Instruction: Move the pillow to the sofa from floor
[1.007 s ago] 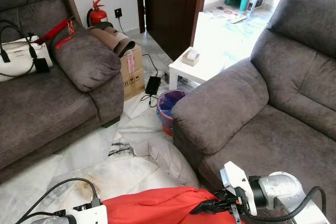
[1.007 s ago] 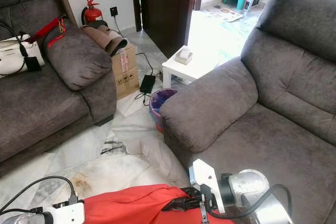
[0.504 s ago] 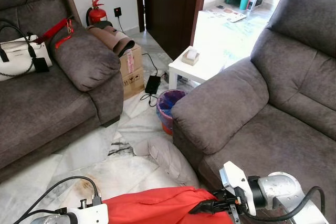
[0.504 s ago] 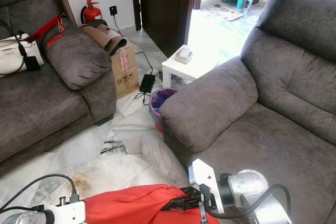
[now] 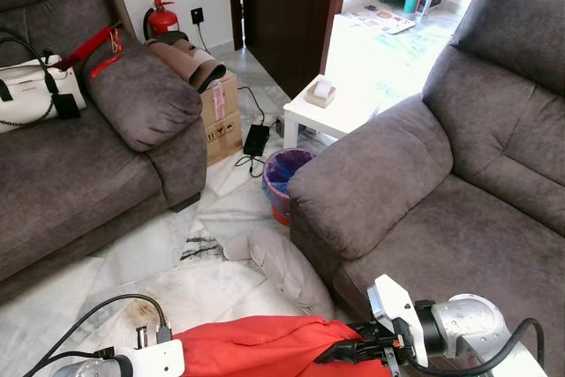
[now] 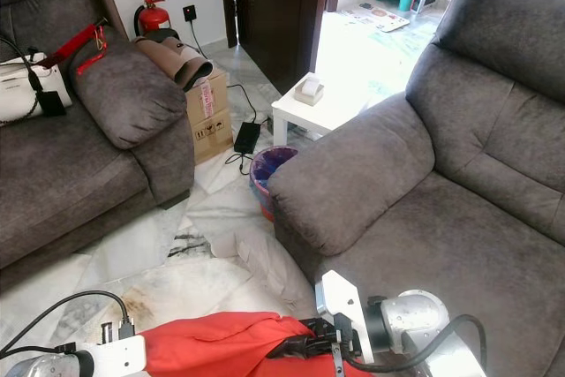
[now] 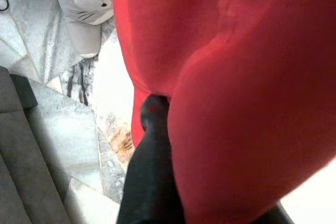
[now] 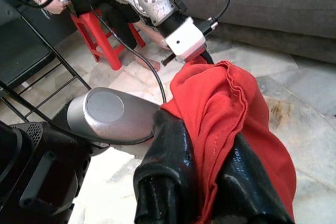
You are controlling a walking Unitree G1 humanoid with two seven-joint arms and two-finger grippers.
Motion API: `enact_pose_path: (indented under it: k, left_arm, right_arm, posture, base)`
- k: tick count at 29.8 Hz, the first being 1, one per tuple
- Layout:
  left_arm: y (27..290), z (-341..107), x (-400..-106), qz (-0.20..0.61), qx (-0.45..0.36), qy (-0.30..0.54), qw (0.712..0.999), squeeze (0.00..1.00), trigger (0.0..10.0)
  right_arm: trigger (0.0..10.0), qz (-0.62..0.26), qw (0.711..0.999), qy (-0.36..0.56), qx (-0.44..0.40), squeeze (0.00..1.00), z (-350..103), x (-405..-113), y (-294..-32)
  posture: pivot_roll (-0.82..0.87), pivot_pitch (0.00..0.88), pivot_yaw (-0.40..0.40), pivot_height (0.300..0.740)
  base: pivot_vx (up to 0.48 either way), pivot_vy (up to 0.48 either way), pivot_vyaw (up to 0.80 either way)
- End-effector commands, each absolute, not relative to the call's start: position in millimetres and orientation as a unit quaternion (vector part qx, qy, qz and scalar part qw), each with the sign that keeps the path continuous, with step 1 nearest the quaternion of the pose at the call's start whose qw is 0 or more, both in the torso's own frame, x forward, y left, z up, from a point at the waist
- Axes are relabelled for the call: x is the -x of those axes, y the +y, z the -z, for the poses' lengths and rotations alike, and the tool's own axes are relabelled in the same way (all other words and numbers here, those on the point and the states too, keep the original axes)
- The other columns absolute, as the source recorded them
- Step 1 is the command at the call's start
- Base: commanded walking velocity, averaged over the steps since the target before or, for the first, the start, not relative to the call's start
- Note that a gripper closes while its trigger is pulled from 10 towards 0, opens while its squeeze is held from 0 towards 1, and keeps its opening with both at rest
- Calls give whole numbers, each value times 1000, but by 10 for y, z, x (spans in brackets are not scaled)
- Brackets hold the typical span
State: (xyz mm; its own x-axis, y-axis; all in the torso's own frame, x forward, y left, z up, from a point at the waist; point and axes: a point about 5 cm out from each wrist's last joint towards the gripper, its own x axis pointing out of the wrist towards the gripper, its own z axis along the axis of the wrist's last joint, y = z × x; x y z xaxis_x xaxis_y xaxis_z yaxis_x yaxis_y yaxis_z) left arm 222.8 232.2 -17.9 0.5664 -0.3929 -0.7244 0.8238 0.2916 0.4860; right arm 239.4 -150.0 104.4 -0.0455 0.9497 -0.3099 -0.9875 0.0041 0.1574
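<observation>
Marble floor (image 5: 168, 253) below, both grippers' jaws clamped on red pillow (image 5: 265, 346).

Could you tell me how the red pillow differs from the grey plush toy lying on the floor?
The red pillow is bright red; the grey plush toy is pale grey. The pillow is held up between the left gripper and the right gripper, while the plush toy lies on the marble floor beside the right sofa. Both are soft fabric.

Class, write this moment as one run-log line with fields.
phase: carrying | object: red pillow held off floor | left gripper: shut on pillow | right gripper: shut on pillow | target: sofa at right
</observation>
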Motion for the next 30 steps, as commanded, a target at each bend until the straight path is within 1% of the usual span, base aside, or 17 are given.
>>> enact_pose_path:
  k: [1, 6, 8, 11, 12, 15, 16, 17, 18, 19, 20, 21, 24, 26, 27, 28, 30]
  left_arm:
    - [2303, 163, -2249, 396, -436, 238, 772, 0, 0]
    - [2254, 119, -2302, 399, -430, 225, 778, 0, 0]
    - [2221, 89, -2342, 393, -419, 216, 790, 0, 0]
    - [2165, 15, -2438, 370, -387, 198, 821, 0, 0]
    - [2142, -17, -2468, 363, -376, 189, 831, 0, 0]
    - [2131, -31, -2480, 360, -371, 185, 836, 0, 0]
    - [2084, -120, -2585, 320, -345, 162, 867, 0, 0]
    - [2002, -245, -2716, 274, -292, 128, 907, 0, 0]
    - [1963, -301, -2761, 259, -267, 112, 922, 0, 0]
    - [1885, -406, -2842, 225, -214, 85, 947, 0, 3098]
    - [1817, -486, -2894, 199, -168, 63, 963, 0, 10000]
    - [1817, -486, -2894, 199, -168, 63, 963, 0, 10000]
    - [1718, -584, -2950, 166, -110, 35, 979, 0, 10000]
    - [1650, -635, -3005, 137, -60, 23, 988, 0, 10000]
    - [1650, -635, -3005, 137, -60, 23, 988, 0, 10000]
    - [1639, -636, -3039, 114, -43, 23, 992, 0, 10000]
    - [1601, -627, -3052, 103, -47, 29, 993, 0, 10000]
  right_arm:
    - [10000, -722, 680, 122, 45, 0, -1184, -2422, -1418]
    - [10000, -721, 680, 127, 44, 0, -1154, -2421, -1438]
    - [10000, -715, 688, 124, 31, 0, -1156, -2446, -1454]
    - [10000, -702, 702, 115, 11, 0, -1151, -2494, -1462]
    - [10000, -692, 713, 110, 13, 0, -1133, -2516, -1456]
    - [10000, -688, 718, 108, 15, 0, -1124, -2525, -1452]
    - [10000, -647, 758, 82, 4, 0, -1100, -2614, -1435]
    - [10000, -580, 812, 63, 11, 0, -1047, -2744, -1434]
    - [10000, -557, 828, 63, 10, 0, -1018, -2783, -1438]
    - [10000, -516, 854, 64, 6, 0, -958, -2842, -1450]
    - [10000, -488, 871, 58, 0, 0, -924, -2862, -1443]
    - [10000, -488, 871, 58, 0, 0, -924, -2862, -1443]
    - [10000, -436, 898, 63, -9, 0, -844, -2882, -1429]
    - [10000, -390, 918, 66, -41, 0, -765, -2891, -1440]
    - [10000, -390, 918, 66, -41, 0, -765, -2891, -1440]
    - [10000, -364, 927, 65, -61, 0, -730, -2900, -1445]
    - [10000, -329, 940, 67, -57, 0, -675, -2928, -1436]
  posture:
    - [148, 140, -24, 740]
    - [141, 143, -23, 740]
    - [128, 134, -28, 740]
    - [123, 125, -27, 740]
    - [117, 117, -22, 740]
    - [117, 117, -22, 740]
    - [118, 111, -18, 740]
    - [120, 106, -16, 740]
    - [120, 105, -14, 740]
    - [120, 104, -13, 740]
    - [119, 103, -11, 740]
    - [119, 103, -11, 740]
    - [120, 110, -11, 740]
    - [124, 125, -16, 740]
    - [124, 125, -16, 740]
    - [117, 128, -12, 740]
    - [112, 128, -9, 740]
  base:
    - [0, 0, 0]
    - [0, 0, 0]
    - [0, 0, 0]
    - [0, 0, 0]
    - [0, 0, 0]
    - [0, 0, 0]
    - [0, 0, 0]
    - [0, 0, 0]
    - [0, 0, 0]
    - [0, 0, 0]
    - [0, 0, 0]
    - [0, 0, 0]
    - [0, 0, 0]
    - [0, 0, 0]
    - [0, 0, 0]
    - [0, 0, 0]
    - [0, 0, 0]
